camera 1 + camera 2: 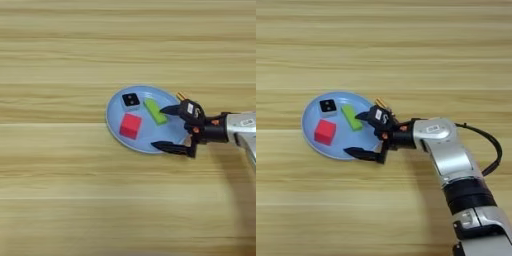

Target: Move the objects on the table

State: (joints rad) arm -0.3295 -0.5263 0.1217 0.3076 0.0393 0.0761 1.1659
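Three small pieces lie on the round light-blue plate (pixel 114 127), which sits on the wooden table (pixel 60 190) a little right of centre in the left eye view. The small black-and-white cube (pixel 130 100) is at about 11 o'clock on the plate, the green flat bar (pixel 155 111) lies slanted at about 1 o'clock, and the red cube (pixel 130 125) sits near 7 o'clock of the plate's middle. The three are apart from one another.

The right gripper (pixel 168 128) reaches in from 3 o'clock, its silver forearm (pixel 448 155) running down to the lower right corner in the right eye view. Its two black fingers are spread wide with nothing between them: the upper finger (pixel 172 110) points at the right end of the green bar, just beside it, and the lower finger (pixel 167 146) lies over the plate's rim at about 5 o'clock.

A short end of the thin orange-brown stick (pixel 180 95) peeks out just above the gripper, at 2 o'clock off the plate; the rest is hidden.
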